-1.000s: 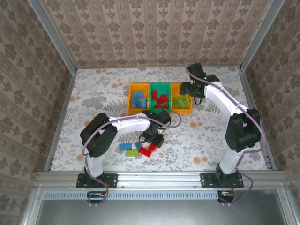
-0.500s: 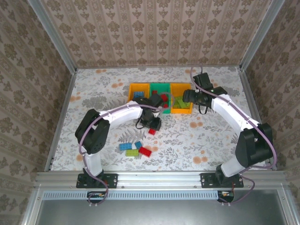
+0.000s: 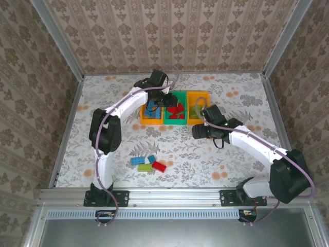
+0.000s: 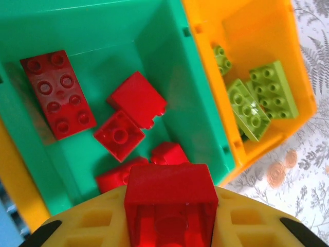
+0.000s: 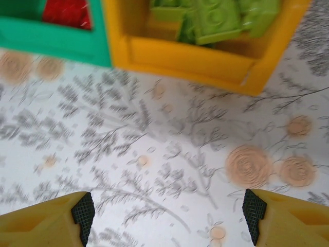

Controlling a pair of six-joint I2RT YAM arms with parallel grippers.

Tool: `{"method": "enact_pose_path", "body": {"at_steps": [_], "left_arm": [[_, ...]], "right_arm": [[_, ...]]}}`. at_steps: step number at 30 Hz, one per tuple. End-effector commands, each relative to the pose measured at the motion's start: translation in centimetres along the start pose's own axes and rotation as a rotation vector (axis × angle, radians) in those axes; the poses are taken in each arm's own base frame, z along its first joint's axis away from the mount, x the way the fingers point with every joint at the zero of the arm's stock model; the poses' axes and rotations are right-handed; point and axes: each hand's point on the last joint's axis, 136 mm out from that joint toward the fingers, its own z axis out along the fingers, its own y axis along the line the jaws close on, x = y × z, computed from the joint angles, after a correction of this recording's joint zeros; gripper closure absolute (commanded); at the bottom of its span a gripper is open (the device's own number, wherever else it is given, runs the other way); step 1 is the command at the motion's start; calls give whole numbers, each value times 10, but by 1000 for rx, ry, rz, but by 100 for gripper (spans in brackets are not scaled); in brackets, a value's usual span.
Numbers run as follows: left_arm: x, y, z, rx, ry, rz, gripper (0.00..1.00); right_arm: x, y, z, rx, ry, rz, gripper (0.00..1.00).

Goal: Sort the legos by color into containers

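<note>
left claw (image 4: 169,224): clamped narrow on one red brick (image 4: 169,193), held above the green bin (image 4: 103,31), the middle of the three containers. other red bricks (image 4: 56,92) already lie in it, so the colour match is correct.

finding: as i judge it, the held piece hangs toward one end of the bin, near the wall shared with the orange bin (image 4: 247,31) that holds the light green bricks (image 4: 257,103).

recommendation: move a little further over the green floor, go low, then part the jaws cleanly so the piece drops flat and does not bounce over the wall.

right claw (image 5: 167,211): jaws wide, nothing between them, over bare table (image 5: 154,154) just in front of the orange bin.

outstanding: loose bricks (image 3: 146,163), blue, green and red, lie on the table near the arm bases.
</note>
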Motion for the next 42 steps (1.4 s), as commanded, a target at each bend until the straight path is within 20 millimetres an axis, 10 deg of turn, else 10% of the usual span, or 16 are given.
{"method": "enact_pose_path", "body": {"at_steps": [1, 9, 20, 42], "left_arm": [[-13, -5, 7, 61, -3, -35, 67], [-33, 0, 15, 89, -83, -87, 57], [-36, -10, -29, 75, -173, -63, 0], [3, 65, -93, -36, -241, -174, 0]], "right_arm": [[7, 20, -4, -42, -37, -109, 21], [44, 94, -1, -204, -36, -314, 20], [90, 179, 37, -197, 88, -580, 19], [142, 224, 41, -307, 251, -779, 19]]}}
